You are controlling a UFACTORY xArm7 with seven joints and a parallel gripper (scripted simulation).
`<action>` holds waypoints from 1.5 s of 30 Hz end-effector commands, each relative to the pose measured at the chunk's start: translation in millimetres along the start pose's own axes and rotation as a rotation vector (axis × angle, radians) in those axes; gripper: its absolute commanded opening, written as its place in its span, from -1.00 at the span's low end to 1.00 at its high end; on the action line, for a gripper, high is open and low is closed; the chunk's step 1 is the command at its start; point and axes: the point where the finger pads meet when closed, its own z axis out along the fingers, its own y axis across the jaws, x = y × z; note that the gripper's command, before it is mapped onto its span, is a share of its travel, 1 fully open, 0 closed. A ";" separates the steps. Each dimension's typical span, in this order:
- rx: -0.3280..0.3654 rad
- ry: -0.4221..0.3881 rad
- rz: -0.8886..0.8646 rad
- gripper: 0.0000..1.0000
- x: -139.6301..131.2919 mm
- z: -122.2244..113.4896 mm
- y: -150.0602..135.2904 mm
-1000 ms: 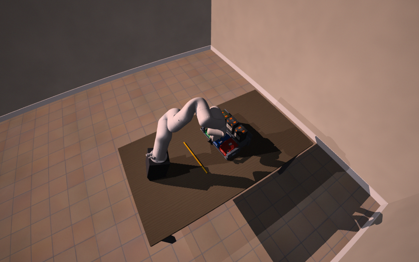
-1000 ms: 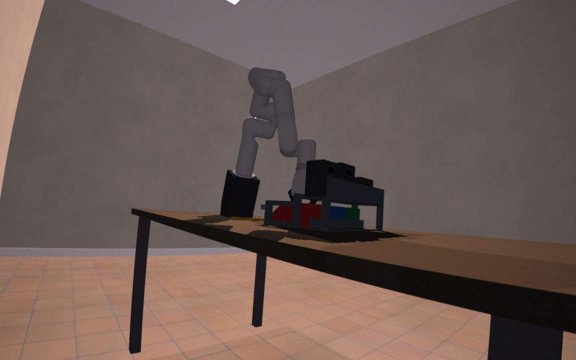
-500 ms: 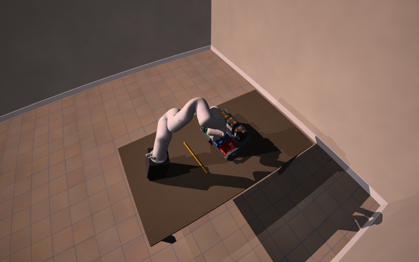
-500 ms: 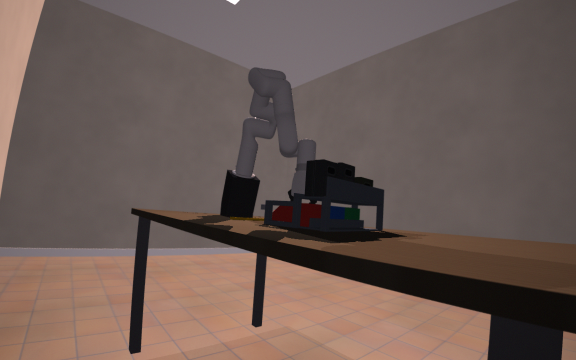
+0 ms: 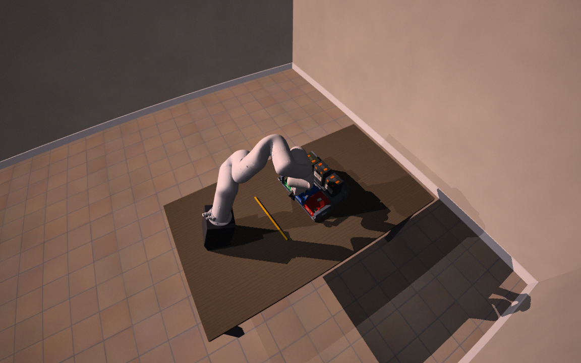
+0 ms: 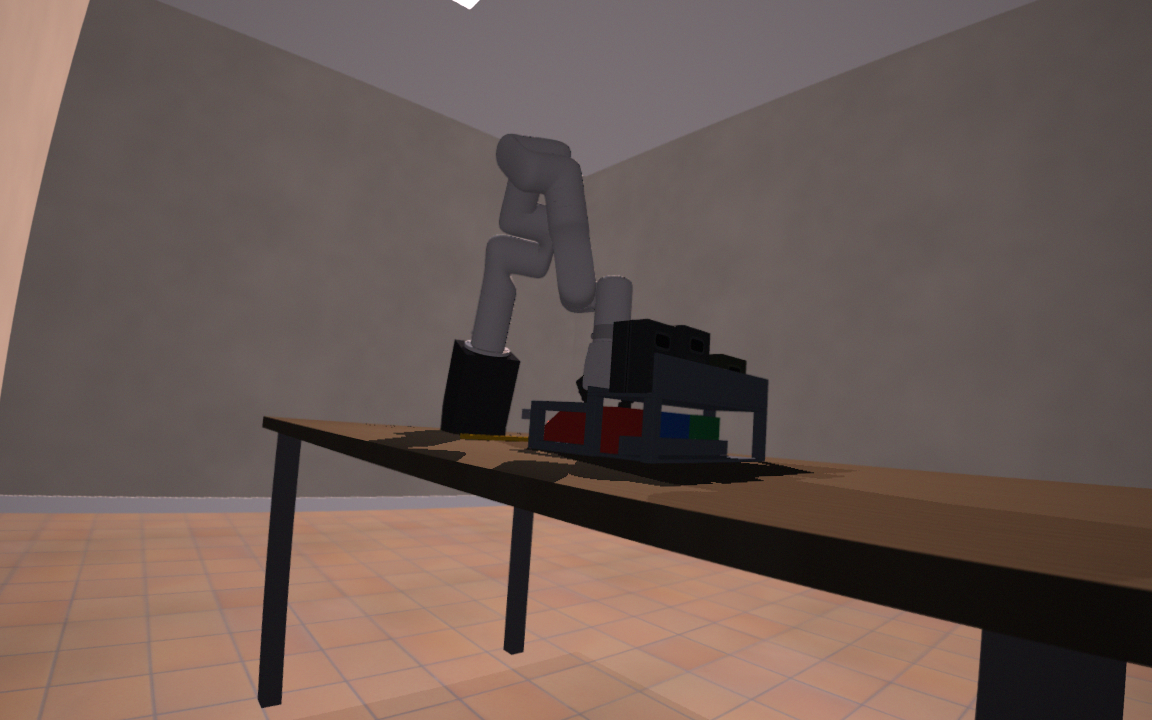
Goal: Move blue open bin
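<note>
The blue open bin [image 5: 303, 196] sits on the lower level of a dark shelf [image 5: 317, 189], between a red bin [image 5: 317, 202] and a green bin [image 5: 286, 183]. From behind, in the exterior view, the blue bin [image 6: 672, 425] shows next to the red bin [image 6: 580, 426] and the green bin [image 6: 704, 426]. My gripper [image 5: 291, 194] is open and empty, low at the shelf's open front, close to the blue bin's front. The arm hides most of the fingers in both views.
Three black bins with orange parts [image 5: 324, 171] stand on the shelf's upper level. A yellow strip [image 5: 270, 218] lies on the table between the robot base [image 5: 218, 229] and the shelf. The wall is close behind the table.
</note>
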 end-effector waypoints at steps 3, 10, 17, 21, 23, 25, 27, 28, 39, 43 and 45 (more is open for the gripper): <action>-0.003 0.000 0.000 1.00 0.0 -2.0 1.6; -0.003 0.000 0.000 1.00 0.0 -3.6 1.7; -0.003 0.000 0.000 1.00 0.0 -3.6 1.7; -0.003 0.000 0.000 1.00 0.0 -4.4 1.8; -0.003 0.000 0.000 1.00 0.0 -4.9 1.9; -0.003 0.000 0.000 1.00 0.0 -4.9 1.9; -0.003 0.000 0.000 1.00 0.0 -4.9 1.9; -0.003 0.000 0.000 1.00 0.0 -4.9 1.9; -0.003 0.000 0.000 1.00 0.0 3.1 1.9; -0.003 0.000 0.000 1.00 0.0 5.1 1.9; -0.003 0.000 0.000 1.00 0.0 5.1 1.9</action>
